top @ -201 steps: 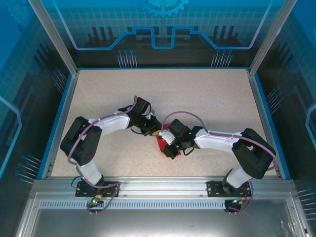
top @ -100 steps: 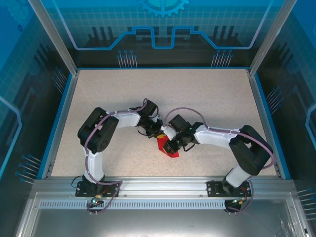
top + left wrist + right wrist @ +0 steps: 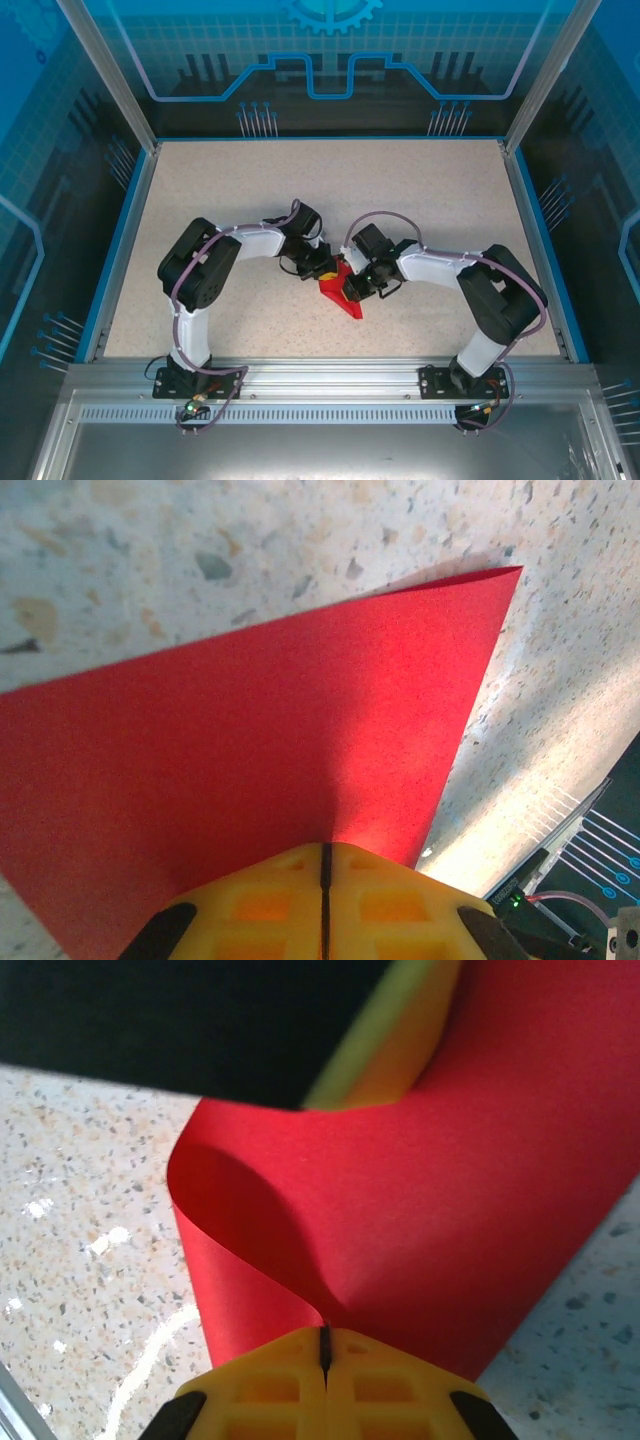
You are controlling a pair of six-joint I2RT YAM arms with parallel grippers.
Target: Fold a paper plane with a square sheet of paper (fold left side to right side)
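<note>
Pinching red paper (image 3: 347, 303) over speckled table (image 3: 430, 190), left tool (image 3: 325, 848) and right tool (image 3: 325, 1335) look closed.

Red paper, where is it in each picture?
Top external: red paper just below picture centre.
Left wrist: red paper across the middle, above the left end effector.
Right wrist: red paper curled, centre-right, above the right end effector.
Shared landmark: speckled table.

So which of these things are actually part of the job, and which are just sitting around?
Part of the job: red sheet of paper, left gripper, right gripper, both shut on it.
Just there: speckled tabletop, blue enclosure walls, aluminium frame.
</note>
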